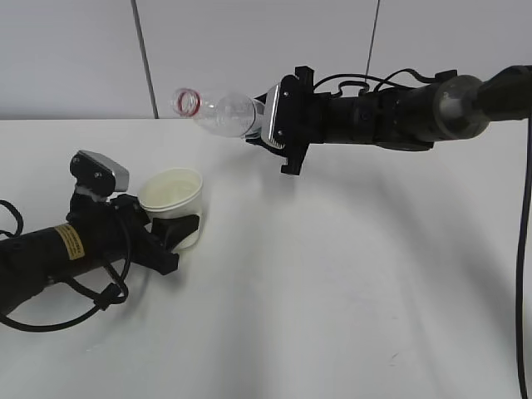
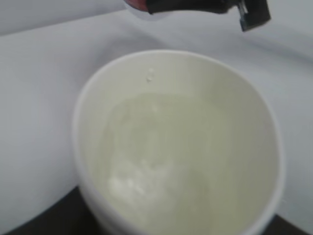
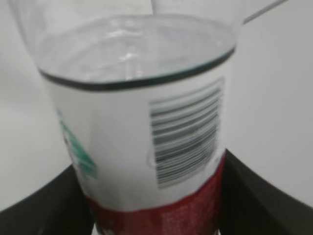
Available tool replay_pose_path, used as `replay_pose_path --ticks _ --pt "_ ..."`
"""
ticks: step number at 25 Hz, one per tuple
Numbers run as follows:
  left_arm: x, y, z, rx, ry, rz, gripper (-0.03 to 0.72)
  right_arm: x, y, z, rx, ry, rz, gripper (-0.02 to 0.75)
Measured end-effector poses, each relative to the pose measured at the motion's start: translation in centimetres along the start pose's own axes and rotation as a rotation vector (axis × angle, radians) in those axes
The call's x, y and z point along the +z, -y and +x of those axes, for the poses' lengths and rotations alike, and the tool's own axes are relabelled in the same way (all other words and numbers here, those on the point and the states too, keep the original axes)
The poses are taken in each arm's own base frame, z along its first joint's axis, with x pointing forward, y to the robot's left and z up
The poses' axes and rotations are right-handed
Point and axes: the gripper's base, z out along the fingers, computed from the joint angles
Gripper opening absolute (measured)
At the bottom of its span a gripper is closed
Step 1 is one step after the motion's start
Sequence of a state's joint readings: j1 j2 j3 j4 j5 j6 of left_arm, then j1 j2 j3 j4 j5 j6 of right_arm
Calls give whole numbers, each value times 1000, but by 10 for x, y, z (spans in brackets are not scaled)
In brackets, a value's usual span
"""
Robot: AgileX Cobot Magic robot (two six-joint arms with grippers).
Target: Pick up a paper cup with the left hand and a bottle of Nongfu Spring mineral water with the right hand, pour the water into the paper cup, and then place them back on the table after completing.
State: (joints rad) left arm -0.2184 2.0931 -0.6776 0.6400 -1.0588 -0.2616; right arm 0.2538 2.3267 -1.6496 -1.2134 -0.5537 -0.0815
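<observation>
Cup: I see the cup (image 1: 172, 193) at the left of the table in the exterior view, upright, clamped by the left hand. Its base looks on or just above the table; I cannot tell which.
Cup inside: my left wrist view looks down into the cup (image 2: 178, 147); water (image 2: 156, 161) sits pale in the bottom, with a droplet on the far inner wall.
Bottle: the bottle (image 1: 223, 113) hangs in the air up and right of the cup, lying almost level, its open red-ringed mouth toward the left and a little raised. It is not over the cup's rim from this angle.
Bottle label: only the right wrist view shows the bottle (image 3: 142, 142) close, with a white label, barcode, green mark and red band below. The clear part above looks blurred; I cannot judge how much water remains.
Left hand: the left hand (image 1: 170, 233) is closed around the cup's lower wall; its arm lies low along the table with the yellow label showing.
Right hand: the right hand (image 1: 268, 125) grips the bottle's body; dark fingers (image 3: 46, 205) flank the label on both sides.
Cross-view: the left wrist view catches the right hand (image 2: 205, 7) at its top edge, beyond the cup.
Table: white table (image 1: 349, 291), bare around both arms.
</observation>
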Motion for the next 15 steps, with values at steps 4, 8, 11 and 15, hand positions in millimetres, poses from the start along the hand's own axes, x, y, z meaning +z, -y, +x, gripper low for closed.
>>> replay_pose_path --ticks 4,8,11,15 --pt "0 -5 -4 -10 56 -50 359 0 1 0 257 1 3 468" --pt "2 -6 6 -29 45 -58 358 0 1 0 543 2 4 467" --pt "4 -8 17 -58 36 -75 358 0 1 0 692 2 4 466" --pt "5 -9 18 -70 53 -85 358 0 0 -3 761 39 -9 465"
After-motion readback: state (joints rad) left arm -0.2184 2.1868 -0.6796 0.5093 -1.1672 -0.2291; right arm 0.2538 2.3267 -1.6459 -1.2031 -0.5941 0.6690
